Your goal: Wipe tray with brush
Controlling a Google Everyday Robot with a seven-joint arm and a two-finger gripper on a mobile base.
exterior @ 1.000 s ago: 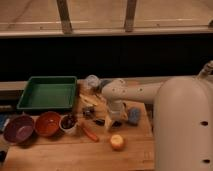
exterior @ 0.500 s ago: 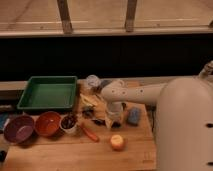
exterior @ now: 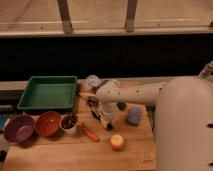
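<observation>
The green tray (exterior: 47, 93) lies at the table's back left, nothing visible in it. My white arm reaches in from the right and bends down over the middle of the table. My gripper (exterior: 107, 119) points down at the table top, to the right of the tray. A slim dark brush (exterior: 94, 108) lies slanted on the wood beside and under the gripper. I cannot tell whether the gripper touches it.
A purple bowl (exterior: 18, 128), an orange bowl (exterior: 48, 123) and a small cup (exterior: 69, 123) stand in front of the tray. An orange stick (exterior: 90, 133), a round fruit (exterior: 117, 142), a blue-grey sponge (exterior: 134, 116) and a dark block (exterior: 121, 105) lie around the gripper.
My gripper has moved a little to the left, toward the brush and the tray. The brush has shifted and turned; the other objects on the table have not moved.
</observation>
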